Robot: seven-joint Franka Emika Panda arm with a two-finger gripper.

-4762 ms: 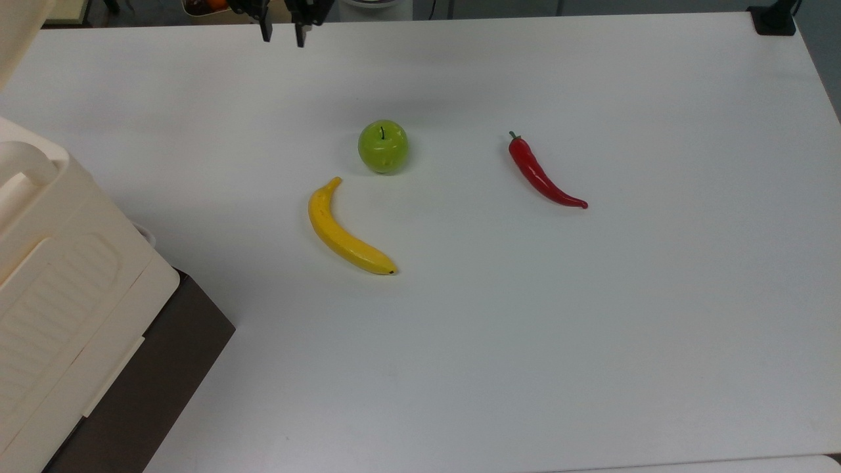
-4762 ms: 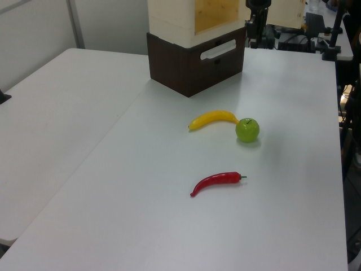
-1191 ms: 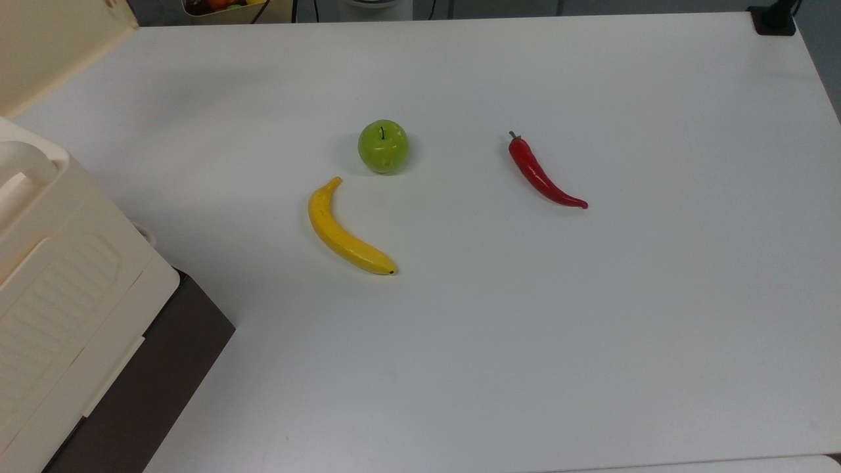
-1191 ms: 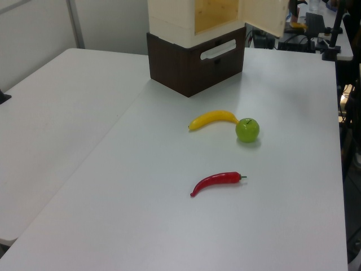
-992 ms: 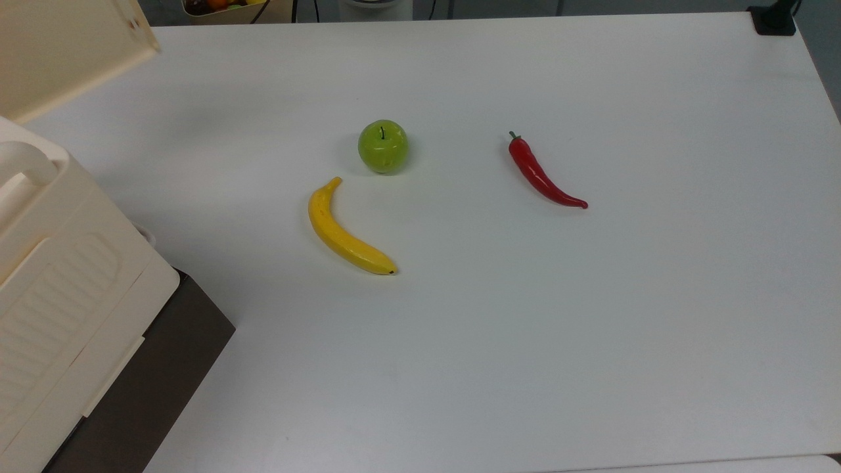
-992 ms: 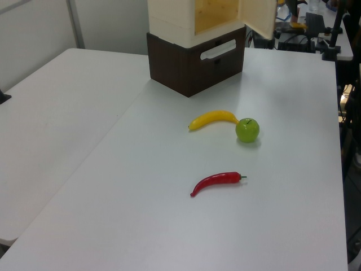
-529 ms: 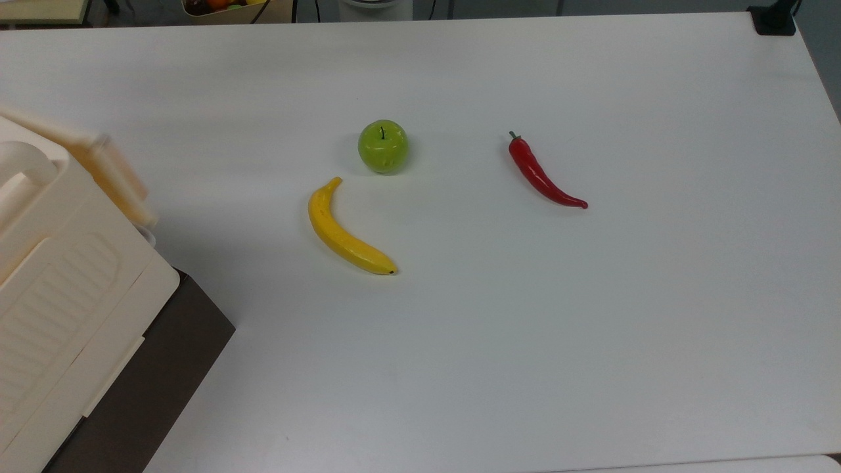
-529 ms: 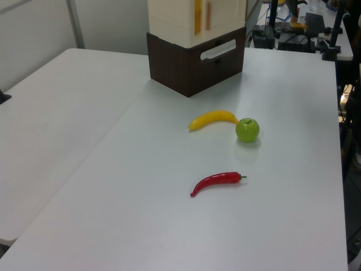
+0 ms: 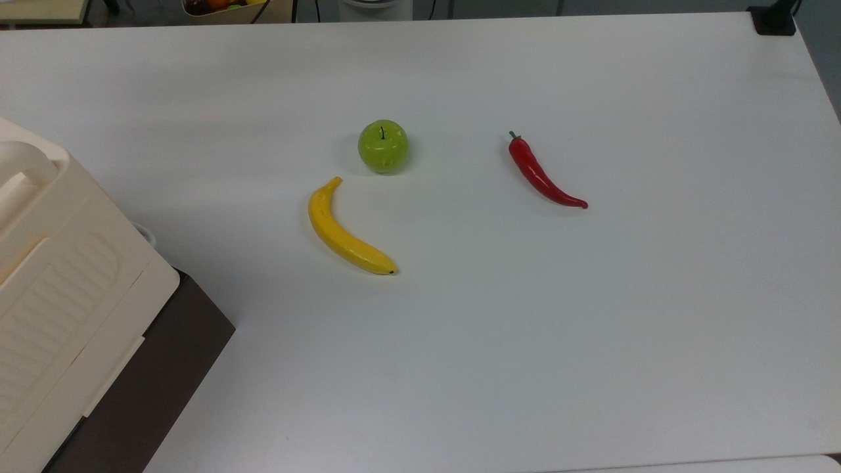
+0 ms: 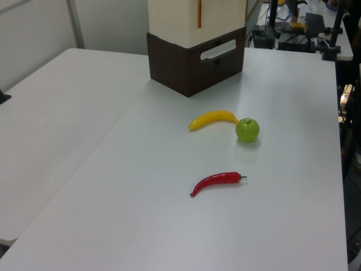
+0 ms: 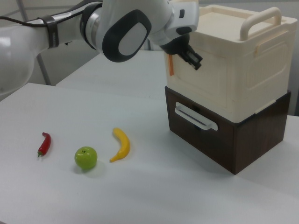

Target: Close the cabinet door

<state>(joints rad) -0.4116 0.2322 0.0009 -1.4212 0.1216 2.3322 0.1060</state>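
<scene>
The cream cabinet (image 11: 252, 70) stands on a dark brown base (image 11: 252, 140) at the right view's right, and in the top view the cabinet (image 9: 59, 289) is at the left edge. Its plain cream cabinet door (image 11: 198, 86) lies almost flat against the front. A thin orange handle (image 11: 171, 65) still shows along the door's left edge in the right view. In the left view the cabinet door (image 10: 223, 14) has the same narrow handle on it. My gripper (image 11: 196, 62) rests against the door's upper left part, with the white arm (image 11: 126, 32) reaching in from the right view's left.
On the white table (image 9: 591, 328) lie a yellow banana (image 9: 345, 230), a green apple (image 9: 383, 146) and a red chili pepper (image 9: 542, 174), all well away from the cabinet. A white drawer handle (image 11: 196, 116) sits on the brown base.
The door has swung from wide open to almost flush with the cabinet front. It has left the top view's upper left corner. The fruit has not moved.
</scene>
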